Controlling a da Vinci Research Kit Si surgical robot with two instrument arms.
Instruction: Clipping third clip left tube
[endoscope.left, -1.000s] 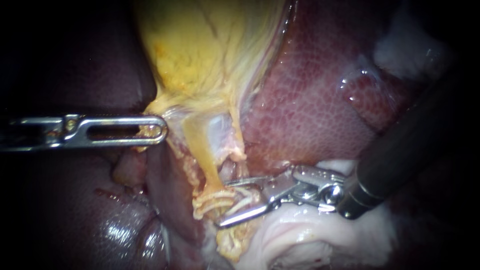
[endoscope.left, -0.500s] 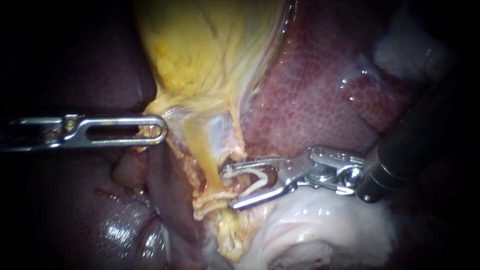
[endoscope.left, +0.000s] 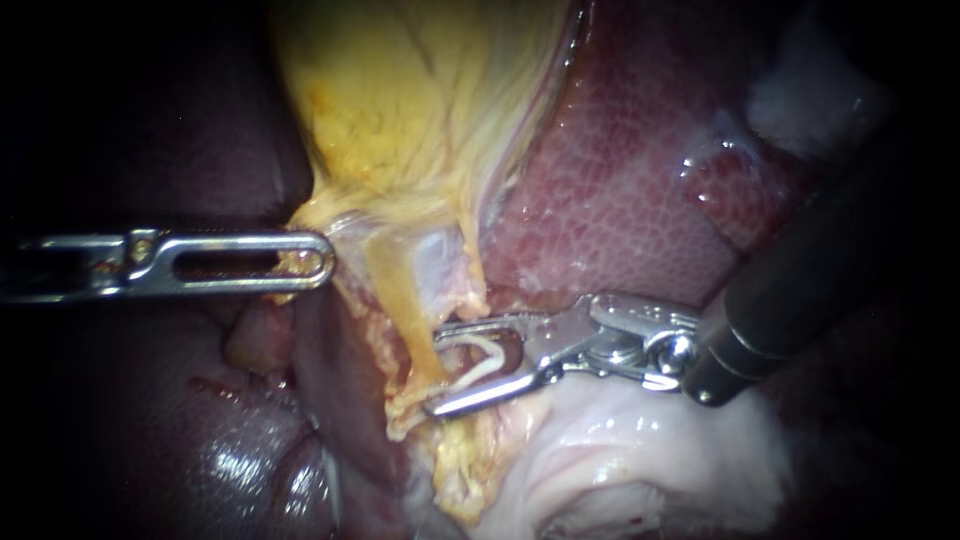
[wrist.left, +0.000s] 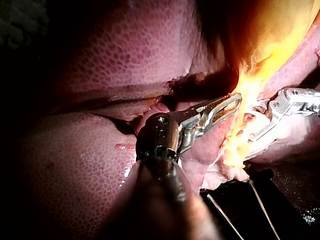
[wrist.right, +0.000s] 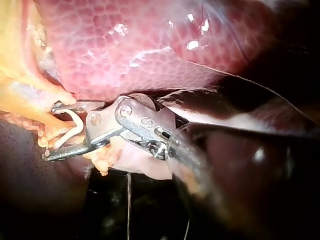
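The yellow gallbladder (endoscope.left: 400, 110) narrows into a yellow tube (endoscope.left: 405, 300) running down the middle. My left instrument (endoscope.left: 310, 258) lies level from the left, its slotted jaws shut on yellow tissue at the gallbladder's neck (wrist.left: 240, 95). My right instrument (endoscope.left: 437, 370) comes in from the right. Its jaws stand apart on either side of the tube's lower end and hold a white clip (endoscope.left: 487, 352) between them. The right wrist view shows the same clip (wrist.right: 75, 125) bent in a V inside the jaws. Pale clips (endoscope.left: 400, 410) on the tube are mostly hidden under the lower jaw.
Mottled red liver (endoscope.left: 620, 200) fills the right and upper right behind the tube, and darker liver (endoscope.left: 230, 460) lies at the lower left. White fatty tissue (endoscope.left: 620, 450) sits under my right instrument's dark shaft (endoscope.left: 800, 290).
My right instrument drew back up and to the right, then slid left, so its jaws with the clip now straddle the tube above the earlier clips. My left instrument has stayed still.
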